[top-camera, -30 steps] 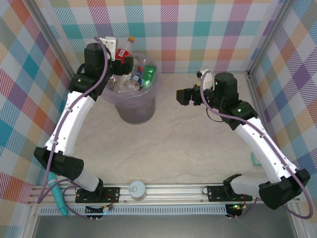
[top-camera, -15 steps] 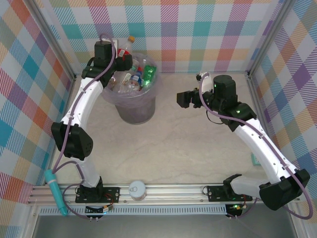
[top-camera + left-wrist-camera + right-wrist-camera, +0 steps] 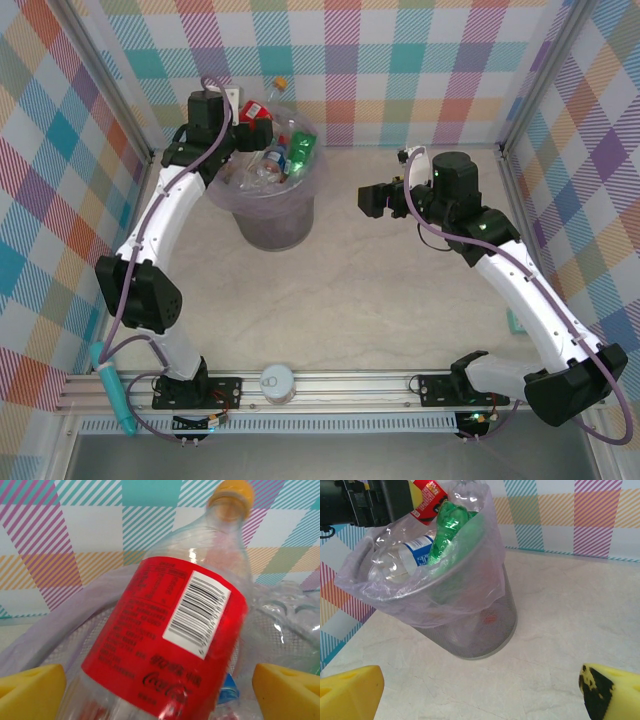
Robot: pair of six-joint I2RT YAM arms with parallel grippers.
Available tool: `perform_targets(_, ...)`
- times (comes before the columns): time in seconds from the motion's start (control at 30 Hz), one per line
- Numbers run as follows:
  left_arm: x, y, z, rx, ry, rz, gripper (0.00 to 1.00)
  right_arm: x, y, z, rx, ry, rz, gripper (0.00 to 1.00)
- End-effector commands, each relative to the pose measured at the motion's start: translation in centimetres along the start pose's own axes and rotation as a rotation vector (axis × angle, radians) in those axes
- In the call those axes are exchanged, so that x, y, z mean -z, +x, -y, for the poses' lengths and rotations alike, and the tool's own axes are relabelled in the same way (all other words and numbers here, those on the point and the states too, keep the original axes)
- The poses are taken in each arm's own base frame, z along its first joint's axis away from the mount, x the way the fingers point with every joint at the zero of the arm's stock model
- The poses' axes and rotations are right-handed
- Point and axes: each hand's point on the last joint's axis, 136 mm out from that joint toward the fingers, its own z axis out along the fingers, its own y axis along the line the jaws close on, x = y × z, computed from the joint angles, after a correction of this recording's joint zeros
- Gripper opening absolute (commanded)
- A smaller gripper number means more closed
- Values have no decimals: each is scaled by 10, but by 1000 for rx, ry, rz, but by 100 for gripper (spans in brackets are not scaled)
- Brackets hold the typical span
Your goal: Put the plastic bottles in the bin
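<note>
- Item: red-labelled bottle (image 3: pixel 170 645), clear plastic with an orange cap. It lies tilted, cap toward the far wall, over the far-left rim of the bin (image 3: pixel 275 225) and above the bottles heaped inside.
- Left gripper (image 3: pixel 160 687): jaws spread wide, one yellow pad (image 3: pixel 30 690) on each side of the bottle. There is a visible gap at the right pad; you cannot tell whether the left pad touches. It reads as open, not clamped.
- Bin: mesh bucket lined with a lilac bag (image 3: pixel 470 565), standing on the table (image 3: pixel 380 300) at the far left. It is full to the brim, with a green bottle (image 3: pixel 447 530) and a blue-labelled bottle (image 3: pixel 417 547) on top.
- Right gripper (image 3: pixel 372 198): jaws apart and empty, over bare table, well apart from the bin and facing it.
- Step in hand, as judged: dropping the bottle.
- Handling: the heap is high, so a bottle landing near the rim could roll out. Aim the drop toward the centre.
- Withdrawal: lift clear before pulling back. The bag's loose edge sits just beside the fingers and could snag.
- White canister (image 3: pixel 277 381), near edge: not for the bin; leave it.
</note>
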Motion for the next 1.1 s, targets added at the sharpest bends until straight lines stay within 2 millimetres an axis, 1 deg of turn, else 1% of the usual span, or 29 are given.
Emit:
perform_targets(0.0, 17, -9, -3, -18, -25, 18, 100, 2, -6, -2, -11, -13, 20, 100)
perform_targets(0.07, 23, -21, -7, -14, -36, 49, 100, 3, -6, -1, -11, -5, 24, 100)
perform_targets(0.17, 38, -45, -13, -10, -48, 112, 100, 4, -9, 3, -6, 22, 33, 99)
perform_targets(0.27, 65, -75, -14, -19, -48, 205, 100, 3, -8, 16, 7, 93, 39, 99)
perform_targets(0.3, 76, -84, -16, -21, -50, 237, 100, 3, -7, 25, 6, 129, 38, 99)
perform_targets(0.33, 91, -93, -18, -17, -55, 274, 100, 2, -6, 34, -1, 164, 35, 99)
perform_targets(0.37, 104, -99, -23, -10, -64, 301, 100, 2, -5, 43, -9, 197, 33, 99)
perform_targets(0.43, 130, -105, -40, 6, -120, 347, 100, 6, -3, 67, -30, 294, 39, 99)
perform_targets(0.47, 139, -101, -52, 25, -161, 350, 100, 8, -2, 78, -36, 336, 40, 99)
perform_targets(0.5, 148, -95, -70, 57, -216, 348, 100, 11, 2, 91, -42, 386, 37, 99)
perform_targets(0.57, 161, -71, -104, 136, -310, 336, 100, 14, 11, 116, -43, 476, 21, 99)
perform_targets(0.6, 168, -55, -122, 184, -362, 337, 100, 16, 18, 130, -47, 524, 9, 99)
perform_targets(0.67, 180, -17, -156, 266, -462, 336, 100, 16, 35, 153, -62, 593, -23, 99)
perform_targets(0.7, 183, 6, -170, 300, -513, 312, 100, 16, 43, 162, -61, 618, -31, 99)
perform_targets(0.73, 188, 22, -180, 331, -555, 321, 100, 15, 53, 173, -58, 651, -43, 99)
perform_targets(0.77, 189, 45, -191, 353, -595, 304, 100, 14, 62, 181, -57, 678, -54, 99)
perform_targets(0.87, 189, 103, -211, 399, -704, 269, 100, 9, 93, 206, -31, 760, -89, 99)
perform_targets(0.9, 186, 118, -214, 406, -721, 260, 100, 7, 102, 212, -20, 776, -99, 99)
perform_targets(0.97, 175, 150, -218, 421, -733, 231, 100, 1, 121, 226, -10, 821, -107, 99)
perform_targets(1.07, 157, 183, -217, 436, -696, 218, 100, -12, 147, 239, 22, 829, -132, 99)
